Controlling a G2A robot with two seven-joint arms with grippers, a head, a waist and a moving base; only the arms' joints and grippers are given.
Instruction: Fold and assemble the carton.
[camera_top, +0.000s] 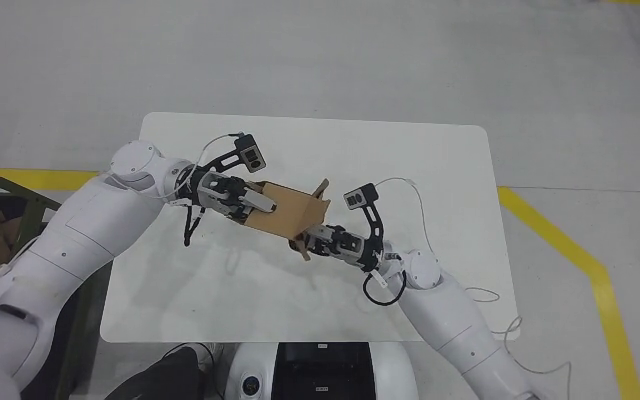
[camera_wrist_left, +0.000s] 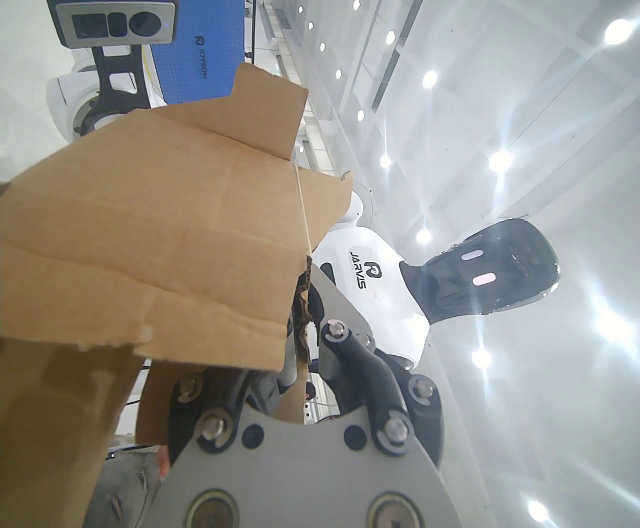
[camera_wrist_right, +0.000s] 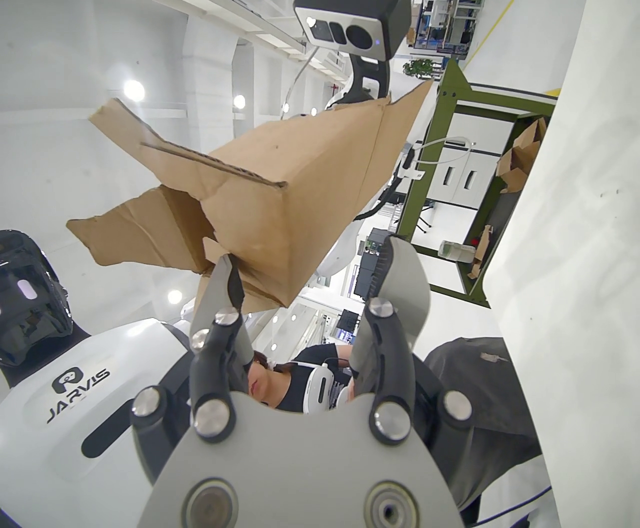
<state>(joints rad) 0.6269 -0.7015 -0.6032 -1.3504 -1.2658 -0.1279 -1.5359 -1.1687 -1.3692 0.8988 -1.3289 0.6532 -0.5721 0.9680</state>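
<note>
A brown carton (camera_top: 290, 208) hangs tilted above the middle of the white table (camera_top: 400, 160), its end flaps loose and splayed. My left gripper (camera_top: 255, 200) is shut on the carton's left end; in the left wrist view a cardboard wall (camera_wrist_left: 150, 225) runs down between the fingers (camera_wrist_left: 350, 350) of the left gripper (camera_wrist_left: 297, 330). My right gripper (camera_top: 312, 240) is at the carton's lower right corner. In the right wrist view the right gripper (camera_wrist_right: 310, 272) is open, the carton (camera_wrist_right: 280, 210) corner lies between its fingers, and one fingertip (camera_wrist_right: 227, 280) touches a torn flap (camera_wrist_right: 135, 235).
A green rack (camera_wrist_right: 450, 150) holding cardboard scraps stands off the table's left side (camera_top: 25, 205). Yellow floor tape (camera_top: 590, 270) runs past the table on the right. Bare tabletop lies behind and to the right of the carton.
</note>
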